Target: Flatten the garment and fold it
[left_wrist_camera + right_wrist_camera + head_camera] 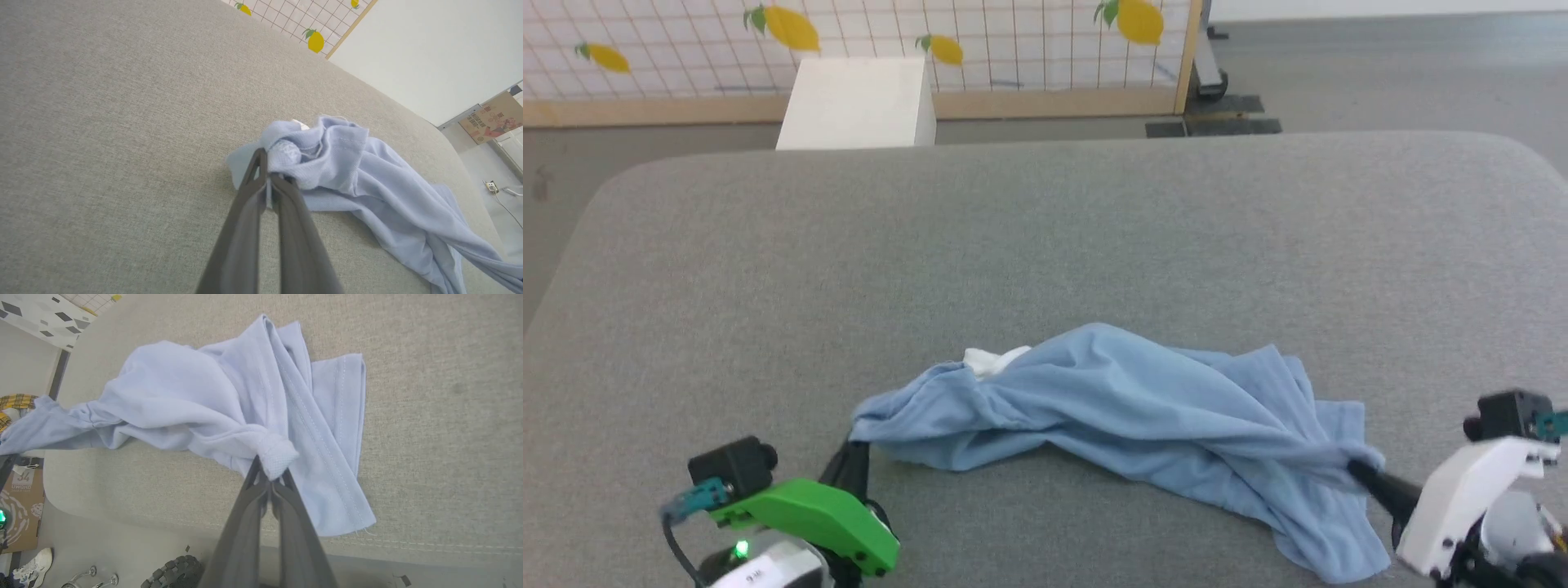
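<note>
- The left gripper, on its green-cased wrist at the lower left of the head view, has its two dark fingers pressed together on the left end of the garment. A bunched fold of cloth is pinched between the tips.
- Behind it, past the far edge of the grey padded table, a white box stands on the floor against a gridded panel printed with yellow lemons.
- The light-blue T-shirt lies crumpled in a long, twisted rope across the near half of the table, running from the left gripper to the right one. It rests on the surface only between its two raised ends.
- Near its left end a small white patch peeks out from the top of the folds — the rest is hidden in the cloth.
- The middle humps up in loose ridges; no lettering or button can be made out.
- Toward the right the cloth spreads into a flatter flap with stitched hems, reaching close to the table's near edge.
- The right gripper, on its white wrist at the lower right, also has its fingers closed tight — clamped on a ribbed, rolled bit of the garment's right end.
- The two grippers are well apart, one at each end of the shirt.
</note>
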`<state>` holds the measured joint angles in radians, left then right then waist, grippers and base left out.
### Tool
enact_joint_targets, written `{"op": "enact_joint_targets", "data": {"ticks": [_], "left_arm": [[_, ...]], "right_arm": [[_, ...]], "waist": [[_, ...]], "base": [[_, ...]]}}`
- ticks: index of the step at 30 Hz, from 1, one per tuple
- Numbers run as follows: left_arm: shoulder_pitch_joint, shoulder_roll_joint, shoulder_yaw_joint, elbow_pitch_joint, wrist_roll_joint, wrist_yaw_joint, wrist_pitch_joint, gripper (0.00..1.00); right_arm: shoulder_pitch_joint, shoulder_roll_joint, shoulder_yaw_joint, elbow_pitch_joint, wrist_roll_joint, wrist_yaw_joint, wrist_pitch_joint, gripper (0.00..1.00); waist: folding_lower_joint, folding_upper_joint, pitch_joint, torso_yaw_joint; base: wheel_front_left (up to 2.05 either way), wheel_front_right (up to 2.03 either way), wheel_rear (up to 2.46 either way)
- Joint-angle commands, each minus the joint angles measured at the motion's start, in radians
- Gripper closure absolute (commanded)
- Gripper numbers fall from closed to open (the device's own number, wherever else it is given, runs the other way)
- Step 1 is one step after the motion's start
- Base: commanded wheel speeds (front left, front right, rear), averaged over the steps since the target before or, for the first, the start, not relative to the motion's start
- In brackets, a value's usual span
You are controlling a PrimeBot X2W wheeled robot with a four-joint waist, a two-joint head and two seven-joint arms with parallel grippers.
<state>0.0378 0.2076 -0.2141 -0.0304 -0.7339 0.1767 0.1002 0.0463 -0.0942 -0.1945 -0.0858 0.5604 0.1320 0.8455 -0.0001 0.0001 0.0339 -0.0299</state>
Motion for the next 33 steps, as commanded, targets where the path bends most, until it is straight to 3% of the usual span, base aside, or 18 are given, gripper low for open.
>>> {"op": "enact_joint_targets", "data": {"ticks": [1,9,17,24,33], "left_arm": [[-0.027,0.010,0.009,-0.008,-0.004,-0.008,-0.002,1.00],[-0.406,0.057,0.063,-0.033,-0.059,-0.068,0.076,1.00],[-0.826,0.106,0.008,0.077,0.013,-0.123,0.156,1.00],[-1.046,0.120,-0.019,0.184,0.055,-0.142,0.185,1.00],[-1.158,0.146,-0.020,0.310,0.081,-0.133,0.204,1.00]], "right_arm": [[-0.048,-0.009,0.004,-0.013,0.005,-0.001,0.006,1.00],[-0.426,-0.139,0.034,0.004,0.019,-0.001,0.099,1.00],[-0.709,-0.218,0.024,0.066,0.003,-0.001,0.183,1.00],[-0.838,-0.231,0.006,0.112,-0.025,-0.001,0.209,1.00],[-0.932,-0.223,-0.016,0.146,-0.076,-0.001,0.224,1.00]], "waist": [[0.0001,-0.0001,-0.027,-0.016],[0.0001,-0.0001,-0.073,-0.009],[0.0001,-0.0001,-0.094,0.002],[0.0001,-0.0001,-0.084,-0.004],[0.0001,-0.0001,0.007,-0.016]], "base": [[0.00,0.00,0.00],[0.00,0.00,0.00],[0.00,0.00,0.00],[0.00,0.00,0.00],[0.00,0.00,0.00]]}}
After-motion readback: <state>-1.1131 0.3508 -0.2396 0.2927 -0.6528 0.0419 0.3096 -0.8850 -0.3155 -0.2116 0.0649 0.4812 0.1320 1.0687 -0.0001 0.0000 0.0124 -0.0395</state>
